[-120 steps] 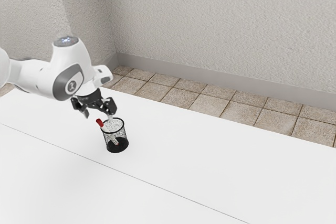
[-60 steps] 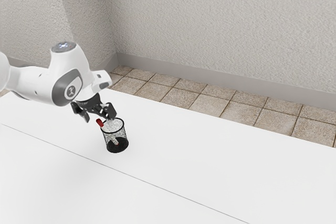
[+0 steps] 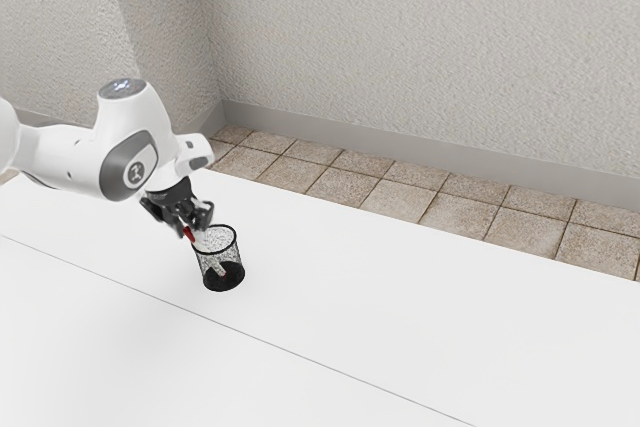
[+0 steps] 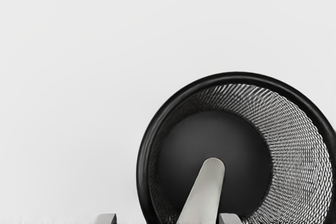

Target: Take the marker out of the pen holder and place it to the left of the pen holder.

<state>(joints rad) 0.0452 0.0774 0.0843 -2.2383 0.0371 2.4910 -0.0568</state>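
My gripper (image 3: 191,224) is at the pen holder's rim, on the side toward the exterior view's left, around the marker's upper end. Its fingers stand partly open. The marker (image 3: 188,234), with a red end and a pale body, leans inside the black mesh pen holder (image 3: 235,256). In the wrist view the pale marker (image 4: 202,198) rises from the floor of the pen holder (image 4: 143,174). The gripper (image 4: 168,219) has its tips at the lower edge, one close beside the marker, the other apart from it. The marker's upper part is hidden there.
The white table (image 3: 380,297) spreads around the pen holder, with a thin seam (image 3: 225,326) running across it. Behind the table lie a tiled floor (image 3: 400,197) and a textured wall (image 3: 420,57).
The hand came down toward the rim and stayed low. Its fingers drew closer together around the marker's red end. The pen holder and marker show no clear move.
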